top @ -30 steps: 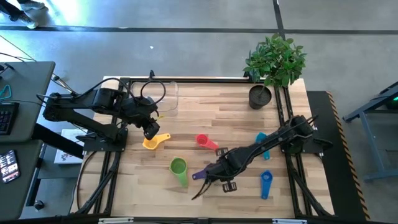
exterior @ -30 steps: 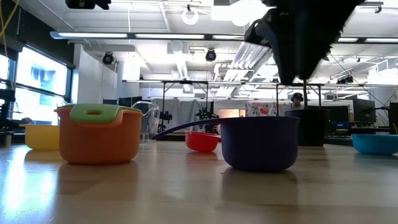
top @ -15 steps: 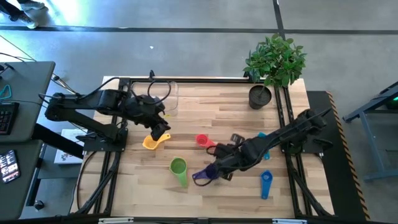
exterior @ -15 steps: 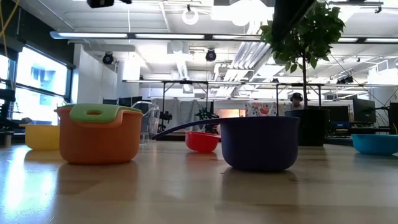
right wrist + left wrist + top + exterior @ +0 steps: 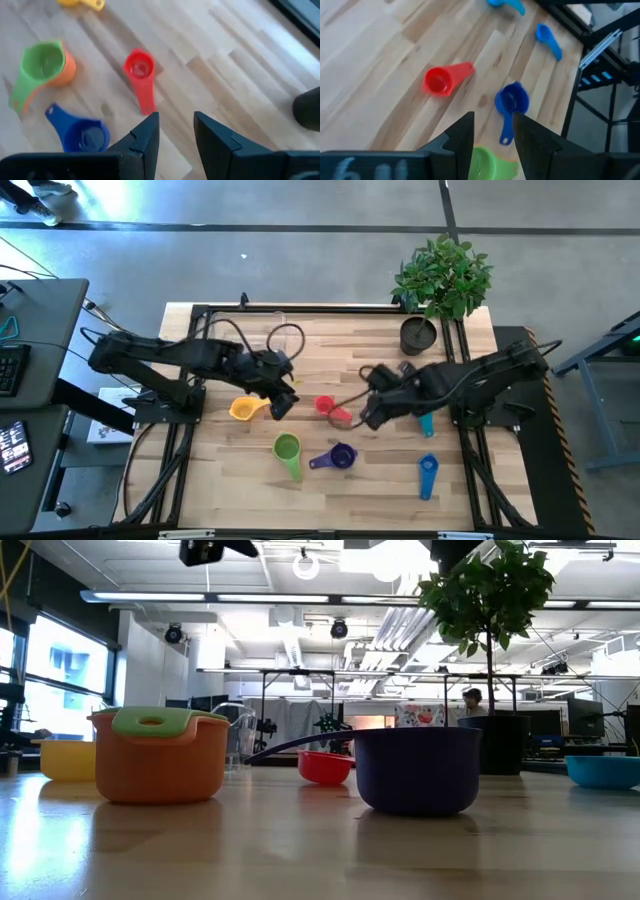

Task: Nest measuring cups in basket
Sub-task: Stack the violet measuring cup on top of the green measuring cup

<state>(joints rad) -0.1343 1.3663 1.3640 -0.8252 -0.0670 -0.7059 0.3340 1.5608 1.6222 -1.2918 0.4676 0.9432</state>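
Note:
Six measuring cups lie on the wooden table, bowls resting on it: yellow (image 5: 243, 409), red (image 5: 330, 409), green nested in orange (image 5: 287, 452), purple (image 5: 338, 457), teal (image 5: 425, 418) and blue (image 5: 428, 475). The clear basket (image 5: 262, 330) stands at the far left, partly under my left arm. My left gripper (image 5: 284, 404) hovers open between the yellow and red cups, nothing between its fingers (image 5: 465, 137). My right gripper (image 5: 367, 418) hovers open just right of the red cup (image 5: 140, 72), also holding nothing.
A dark round pot (image 5: 419, 335) with a leafy plant stands at the far right corner. Black frame rails run along the table's left and right edges. Bare wood lies along the near edge and in the middle of the far half.
My right gripper has risen off the purple cup and gone toward the far edge, rolling as it went; it now hangs beside the red cup. The purple cup stays on the table. My left gripper has moved from above the yellow cup toward the table's right.

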